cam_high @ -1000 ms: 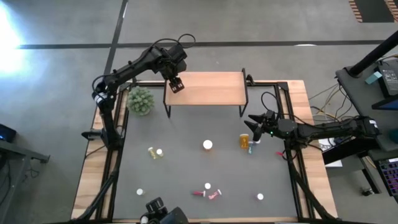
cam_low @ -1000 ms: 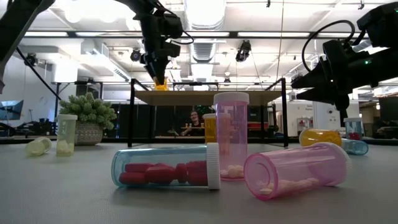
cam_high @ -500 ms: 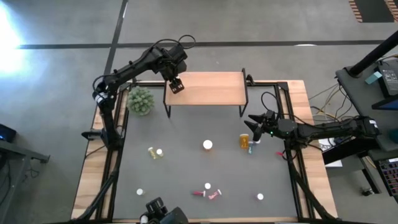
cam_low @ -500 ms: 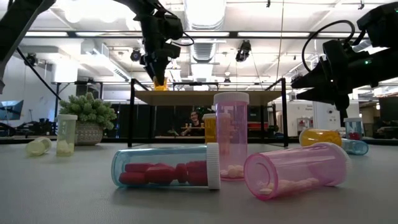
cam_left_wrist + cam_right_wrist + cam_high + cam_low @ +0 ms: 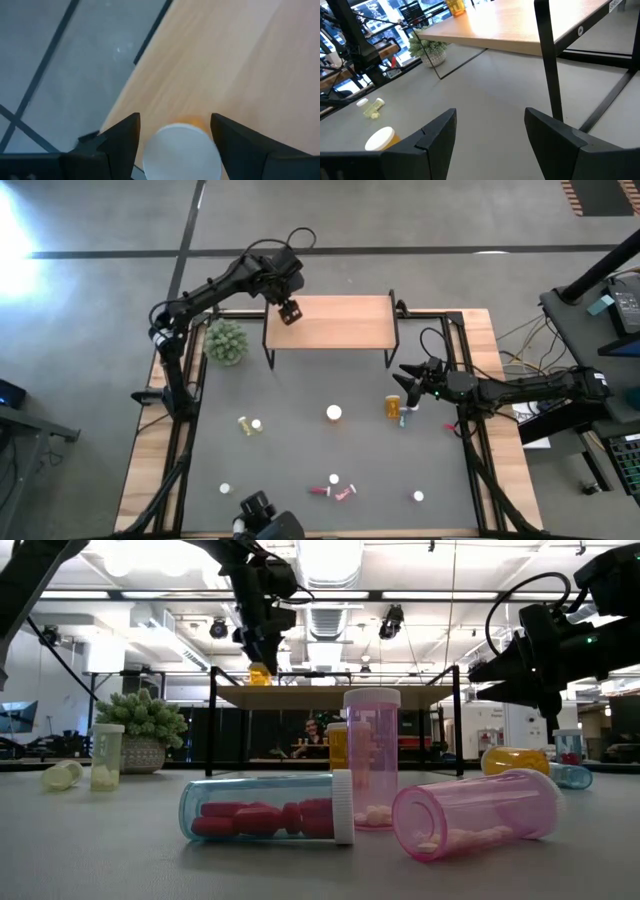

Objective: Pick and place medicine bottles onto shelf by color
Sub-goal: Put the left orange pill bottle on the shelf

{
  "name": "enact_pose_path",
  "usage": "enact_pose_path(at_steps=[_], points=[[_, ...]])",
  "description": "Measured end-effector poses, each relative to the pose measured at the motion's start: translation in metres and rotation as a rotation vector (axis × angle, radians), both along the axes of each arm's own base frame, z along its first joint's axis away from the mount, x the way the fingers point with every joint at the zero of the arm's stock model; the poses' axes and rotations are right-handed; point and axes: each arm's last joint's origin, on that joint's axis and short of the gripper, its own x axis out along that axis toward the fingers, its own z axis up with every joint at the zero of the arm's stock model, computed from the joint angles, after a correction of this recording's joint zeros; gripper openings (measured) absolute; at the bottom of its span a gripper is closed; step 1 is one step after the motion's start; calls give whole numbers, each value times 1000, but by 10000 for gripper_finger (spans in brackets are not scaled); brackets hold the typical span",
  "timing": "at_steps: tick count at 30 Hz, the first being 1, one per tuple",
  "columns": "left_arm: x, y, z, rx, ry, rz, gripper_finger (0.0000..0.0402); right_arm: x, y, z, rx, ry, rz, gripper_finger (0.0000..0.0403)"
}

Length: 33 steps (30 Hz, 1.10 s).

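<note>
An orange medicine bottle with a white cap (image 5: 182, 150) stands upright on the far-left corner of the light-wood shelf (image 5: 335, 322). It also shows as a small orange bottle (image 5: 259, 673) in the low view. My left gripper (image 5: 291, 310) hangs open just above it, slanting down, one finger on either side of the cap; I see no touch. My right gripper (image 5: 408, 378) waits open at the table's right side, near another orange bottle (image 5: 393, 406). Several other bottles stand or lie on the grey table.
A green plant (image 5: 225, 341) stands left of the shelf. On the table are a yellowish pair (image 5: 248, 425), a pink bottle standing upright (image 5: 371, 755), and two lying near the front: one with red pills (image 5: 265, 808) and a pink one (image 5: 475, 812). The shelf's black legs (image 5: 547, 60) stand close to my right gripper.
My left gripper has moved only slightly, its fingertips still on either side of the orange bottle's cap. The bottle stays standing on the shelf's corner and now shows below the fingers in the low view.
</note>
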Motion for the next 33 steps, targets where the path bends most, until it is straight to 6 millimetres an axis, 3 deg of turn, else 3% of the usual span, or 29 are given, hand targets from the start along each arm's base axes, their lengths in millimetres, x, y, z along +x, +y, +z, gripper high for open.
enact_pose_path(at_steps=[10,16,23,33], points=[[-7,-11,31,83,-134,-17,226,0,0,0,0,0,0,224],[-28,-29,45,15,-223,65,226,0,0,0,0,0,0,224],[-48,-46,31,28,-348,165,226,0,0,0,0,0,0,224],[-73,-64,-27,161,-567,167,226,0,0,0,0,-1,0,224]])
